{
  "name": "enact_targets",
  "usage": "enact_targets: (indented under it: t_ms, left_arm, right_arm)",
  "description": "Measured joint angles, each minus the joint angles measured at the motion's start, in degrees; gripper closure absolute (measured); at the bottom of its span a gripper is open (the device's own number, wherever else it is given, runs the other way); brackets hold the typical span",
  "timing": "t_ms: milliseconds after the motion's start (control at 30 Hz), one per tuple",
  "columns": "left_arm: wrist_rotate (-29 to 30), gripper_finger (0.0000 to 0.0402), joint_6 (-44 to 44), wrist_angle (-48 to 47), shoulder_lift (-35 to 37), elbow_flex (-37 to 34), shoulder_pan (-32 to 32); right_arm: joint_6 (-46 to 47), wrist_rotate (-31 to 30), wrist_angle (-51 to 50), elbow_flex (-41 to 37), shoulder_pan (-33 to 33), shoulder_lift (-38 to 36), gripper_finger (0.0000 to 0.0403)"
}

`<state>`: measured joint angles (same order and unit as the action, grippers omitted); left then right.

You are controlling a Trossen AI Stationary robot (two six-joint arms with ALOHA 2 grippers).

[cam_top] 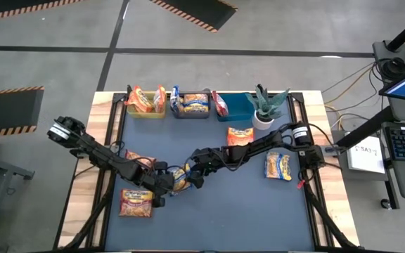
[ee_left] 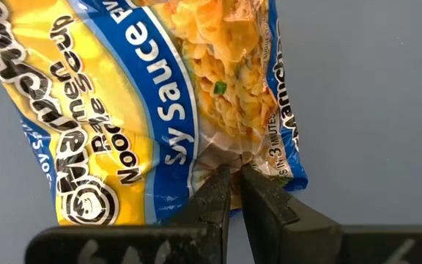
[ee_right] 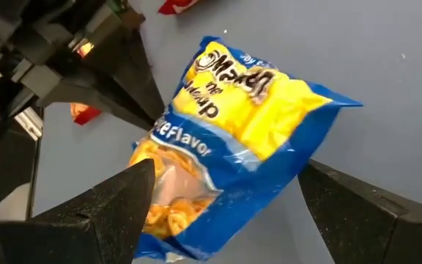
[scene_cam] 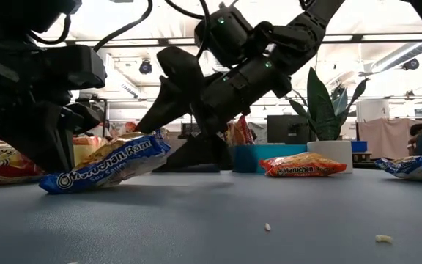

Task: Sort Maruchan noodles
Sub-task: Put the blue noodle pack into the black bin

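So right now my left end effector (ee_left: pixel 233 180) is pinched shut on the end seam of a yellow-and-blue Maruchan soy sauce packet (ee_left: pixel 160 110), holding it tilted just off the table (cam_top: pixel 259 218) near the middle-left. My right end effector (ee_right: pixel 226 191) sits wide open around the packet's other end, not closed on it yet. Looks like a handover mid-sort to me. Next I'd close the right fingers, let go with the left, then carry it to the far bins (cam_top: pixel 192 112), probably the grey one with matching packets.
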<state>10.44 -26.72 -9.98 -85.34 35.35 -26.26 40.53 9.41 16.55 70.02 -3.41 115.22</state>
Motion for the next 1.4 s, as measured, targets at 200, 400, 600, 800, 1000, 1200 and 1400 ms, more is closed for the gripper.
enact_targets:
  t_ms: [200, 400, 600, 800, 1000, 1200, 1400]
  left_arm:
    - [1.62, 0.0384, 0.07, 0.07, 0.00, 0.00, -0.02]
    - [4.18, 0.0384, 0.24, 0.11, 0.00, -0.02, 0.00]
    - [4.22, 0.0384, 0.26, 0.52, 0.00, -0.02, 0.00]
    - [4.24, 0.0384, 0.26, 0.74, 0.00, -0.02, 0.00]
    - [4.31, 0.0384, 0.69, 0.96, 0.04, -0.02, 0.00]
    - [5.09, 0.0384, 0.72, 0.99, 0.07, -0.02, 0.00]
    - [5.09, 0.0384, 0.72, 0.98, 0.09, 0.23, -0.02]
  right_arm:
    - [-0.07, 0.17, 2.37, 0.02, 0.07, -0.13, 0.0077]
    - [-0.58, 1.65, 3.88, 0.07, 0.05, 0.00, 0.0077]
    - [-0.70, 1.11, 3.89, 0.07, 0.05, 0.04, 0.0078]
    - [-0.97, 0.60, 3.90, 0.07, 0.05, 0.04, 0.0078]
    - [-0.99, 0.48, 3.89, 0.07, 0.03, 0.07, 0.0091]
    - [-1.53, 0.48, 3.89, 0.07, 0.03, 0.07, 0.0172]
    - [-1.53, 1.08, 3.39, 0.07, 0.07, -0.17, 0.0229]
